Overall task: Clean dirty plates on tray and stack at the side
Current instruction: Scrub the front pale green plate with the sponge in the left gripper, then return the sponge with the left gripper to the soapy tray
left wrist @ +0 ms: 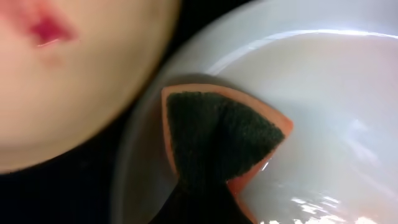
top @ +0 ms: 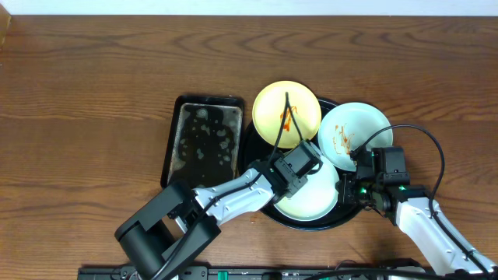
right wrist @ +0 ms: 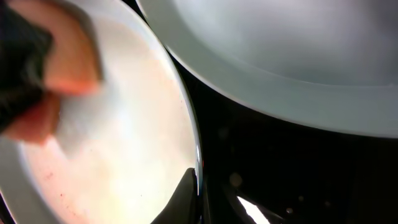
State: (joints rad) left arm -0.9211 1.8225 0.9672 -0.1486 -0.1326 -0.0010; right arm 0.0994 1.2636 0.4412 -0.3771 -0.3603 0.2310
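Observation:
The round black tray carries three plates. The pale yellow plate lies at the back with an orange-red smear, and it also shows blurred as the yellow plate. At the right, a mint plate has sauce on it. My left gripper is shut on an orange sponge with a dark green face, pressed onto the near mint-white plate. My right gripper is shut on that plate's right rim, one finger lying on the inside.
A rectangular black pan with wet residue stands left of the tray, close to the left arm's elbow. Brown wooden table spreads out to the left and back. A black cable loops over the right arm.

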